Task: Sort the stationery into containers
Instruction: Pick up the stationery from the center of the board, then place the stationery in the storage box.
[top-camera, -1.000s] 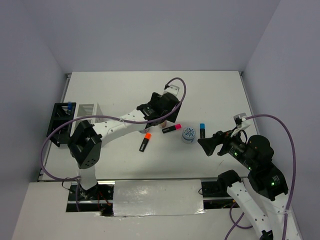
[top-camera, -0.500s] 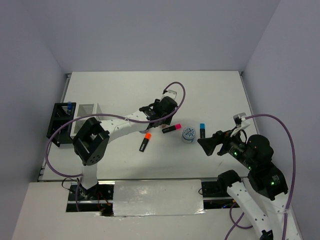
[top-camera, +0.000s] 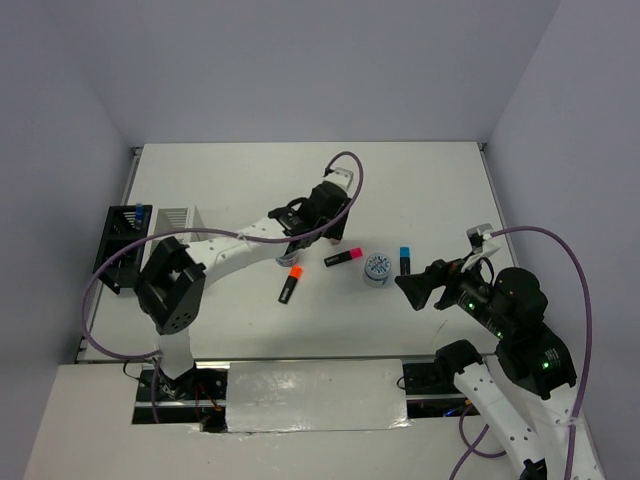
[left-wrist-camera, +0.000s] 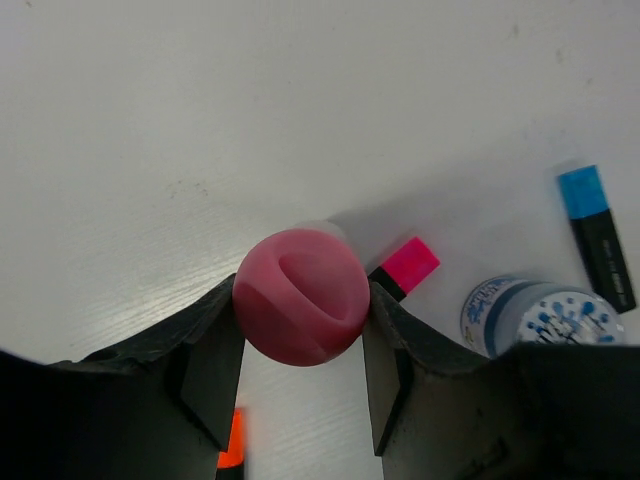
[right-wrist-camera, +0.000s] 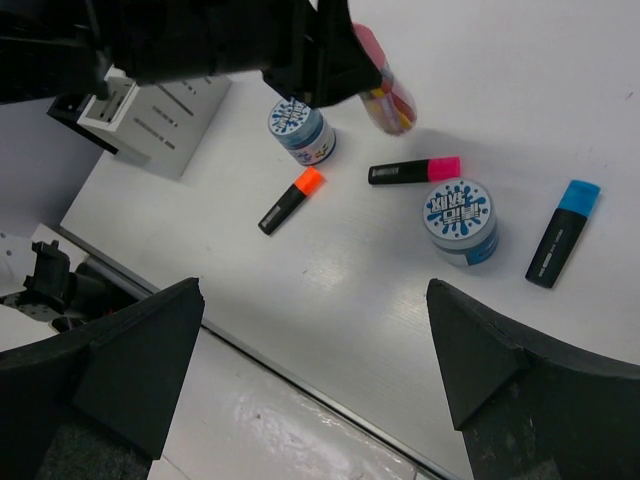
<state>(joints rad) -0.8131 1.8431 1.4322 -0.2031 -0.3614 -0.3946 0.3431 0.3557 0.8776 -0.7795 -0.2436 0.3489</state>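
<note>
My left gripper is shut on the pink glitter jar, its pads on either side of the round pink lid. In the right wrist view the jar stands on the table. Beside it lie a pink highlighter, an orange highlighter, a blue highlighter and a blue-white tin. A second tin stands under the left arm. My right gripper is open and holds nothing, right of the blue highlighter.
The black pen holder and the white slotted box stand together at the table's left edge. The left arm stretches low across the table from its base. A metal rail marks the near edge.
My left gripper has shut on the pink jar. The right arm has not moved.
</note>
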